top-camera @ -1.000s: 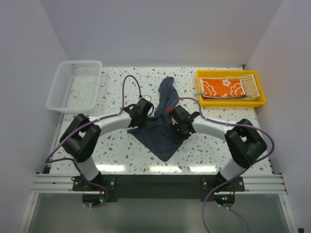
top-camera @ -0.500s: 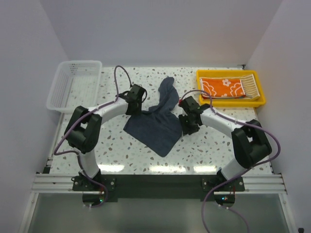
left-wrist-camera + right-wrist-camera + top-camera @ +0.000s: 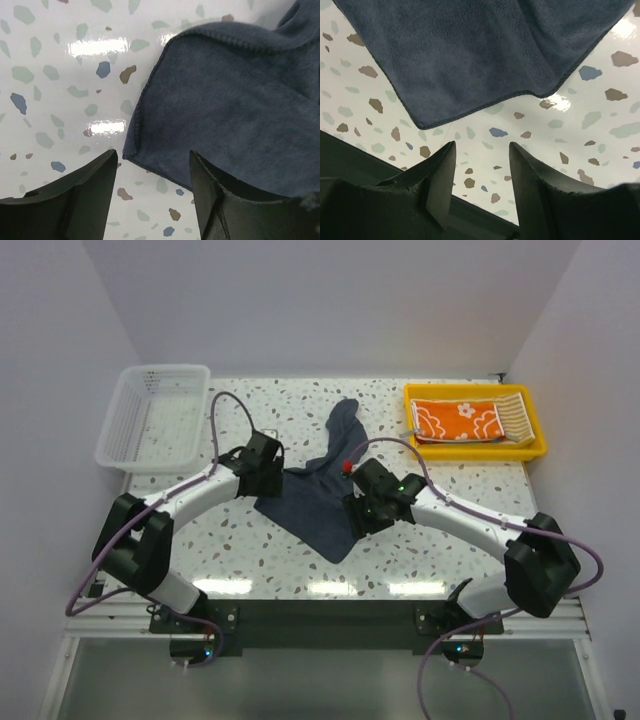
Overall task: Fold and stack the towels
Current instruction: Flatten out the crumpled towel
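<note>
- Speckled terrazzo desk (image 3: 240, 552) under plain white walls, with a white mesh basket (image 3: 155, 420) at the far left and a yellow tray (image 3: 475, 452) at the far right.
- Between the 2 arms, mid-desk, lies the dark blue-grey towel (image 3: 318, 502). It is spread flat like a diamond, and a twisted tail of it trails toward the far wall.
- So its long axis runs near-to-far, away from the arm bases.
- The left claw (image 3: 268, 466) sits at the towel's left corner. Its wrist view shows the fingers (image 3: 85, 195) apart and clamping nothing. The hemmed corner rests on the desk right at the mouth of the gap, and the cloth spreads ahead and to the right.
- The right claw (image 3: 358, 512) is at the towel's right edge, toward its near point. Its fingers (image 3: 432, 180) also stand apart and empty. A rounded corner lies just ahead and a little left of the gap, clear of the tips.
- An orange flower-print towel (image 3: 455, 420) lies folded in the tray, with a striped towel (image 3: 513, 418) just beside it.
- To my eye, each arm is nearer the corner on its own side. The left looks almost placed to pinch, while the right would need to reach forward and slightly left.
</note>
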{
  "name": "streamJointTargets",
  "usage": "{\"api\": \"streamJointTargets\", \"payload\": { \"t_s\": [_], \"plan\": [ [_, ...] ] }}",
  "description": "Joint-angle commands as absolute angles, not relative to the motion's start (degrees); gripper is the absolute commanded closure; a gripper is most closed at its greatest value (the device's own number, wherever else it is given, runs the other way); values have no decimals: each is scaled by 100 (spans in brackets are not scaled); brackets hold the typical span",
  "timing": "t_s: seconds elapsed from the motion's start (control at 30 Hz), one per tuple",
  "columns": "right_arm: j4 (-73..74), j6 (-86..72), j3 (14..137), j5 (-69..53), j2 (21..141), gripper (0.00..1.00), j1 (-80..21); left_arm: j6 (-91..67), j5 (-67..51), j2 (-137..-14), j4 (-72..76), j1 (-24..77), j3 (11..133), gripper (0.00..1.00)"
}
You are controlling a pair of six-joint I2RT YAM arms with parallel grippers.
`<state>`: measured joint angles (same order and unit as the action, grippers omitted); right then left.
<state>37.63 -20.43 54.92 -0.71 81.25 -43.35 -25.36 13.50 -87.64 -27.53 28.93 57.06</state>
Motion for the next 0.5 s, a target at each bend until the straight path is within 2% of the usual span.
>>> {"api": "streamJointTargets", "payload": {
  "t_s": [0.0,0.23,0.47],
  "plan": [
    [3612,-2294,5449,-105,8182,49,-4464,-2320,1511,-8956,-2462,2856,5546,36],
    [3402,-2241,5607,-132,8569,51,-4974,-2285,2004,-9500,-2434,2856,5818,44],
    [3155,-2162,5783,-167,9210,63,-5440,-2347,2065,-9527,-2408,2848,5783,45]
  ]
}}
